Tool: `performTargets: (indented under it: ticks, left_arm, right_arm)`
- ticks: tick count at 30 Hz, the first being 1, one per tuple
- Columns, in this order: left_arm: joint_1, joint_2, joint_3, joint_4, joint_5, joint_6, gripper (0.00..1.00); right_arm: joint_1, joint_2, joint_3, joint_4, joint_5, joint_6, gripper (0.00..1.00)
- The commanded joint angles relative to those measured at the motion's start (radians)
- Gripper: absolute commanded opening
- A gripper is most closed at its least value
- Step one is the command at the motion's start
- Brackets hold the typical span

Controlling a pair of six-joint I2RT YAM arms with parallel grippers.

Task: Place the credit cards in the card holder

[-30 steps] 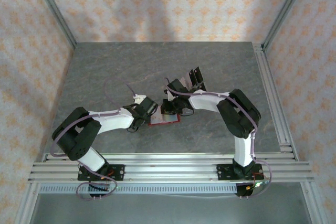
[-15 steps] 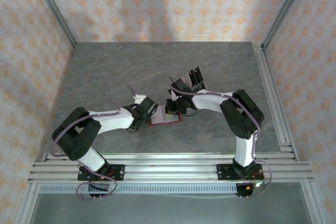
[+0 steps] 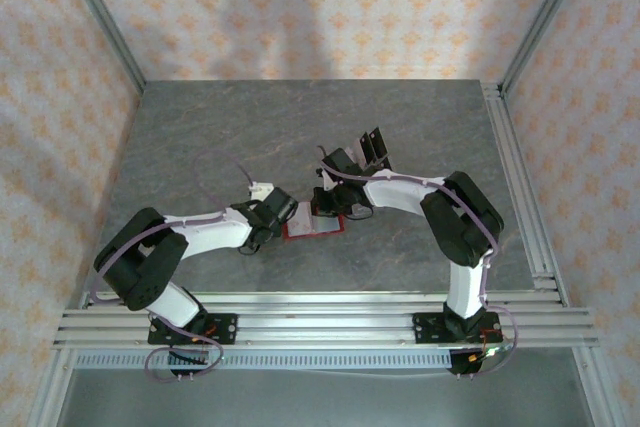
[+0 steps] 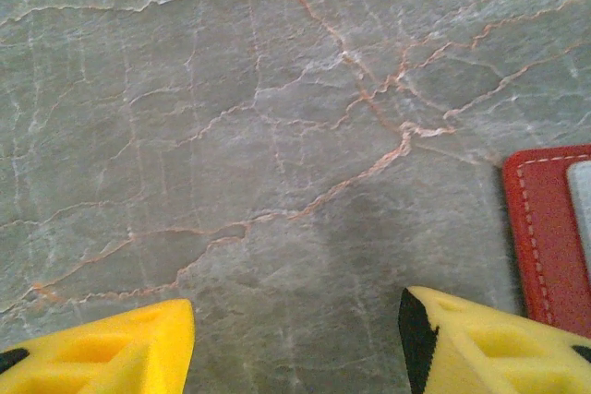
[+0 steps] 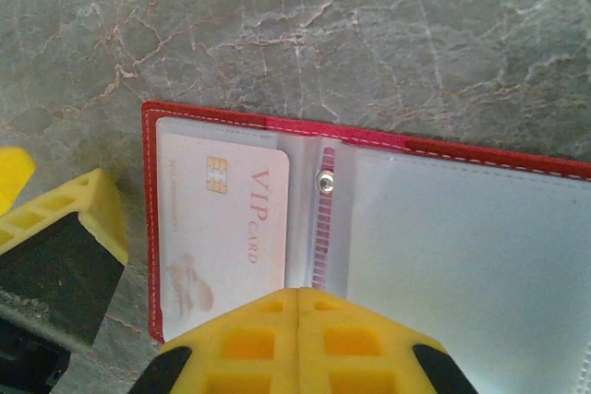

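Right hand (image 5: 297, 304) closed | over open card holder (image 5: 462, 228) | card (image 5: 222, 219) pocketed

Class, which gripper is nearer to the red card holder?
Right. The right gripper, shut, hangs over the open card holder at its centre fold. The left gripper, open, sits just off the holder's edge, over the table.
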Motion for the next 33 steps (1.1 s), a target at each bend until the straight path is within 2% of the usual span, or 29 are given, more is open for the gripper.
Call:
performTargets:
  ticks: [1,27,30,33]
  left_arm:
    - [-0.004,0.010,0.015,-0.036,-0.041,-0.022,0.62]
    - [-0.005,0.064,0.013,0.026,0.012,-0.017,0.61]
    - [-0.005,0.048,0.015,0.009,0.005,-0.022,0.61]
    - [-0.006,0.018,0.027,-0.037,-0.017,-0.026,0.61]
  right_arm:
    - [0.008,0.017,0.034,-0.028,-0.001,-0.017,0.02]
    - [0.038,0.087,0.108,-0.079,-0.022,-0.034,0.03]
    - [0.037,0.040,0.113,-0.104,-0.004,-0.041,0.07]
    - [0.032,-0.029,0.105,-0.128,0.029,-0.041,0.18]
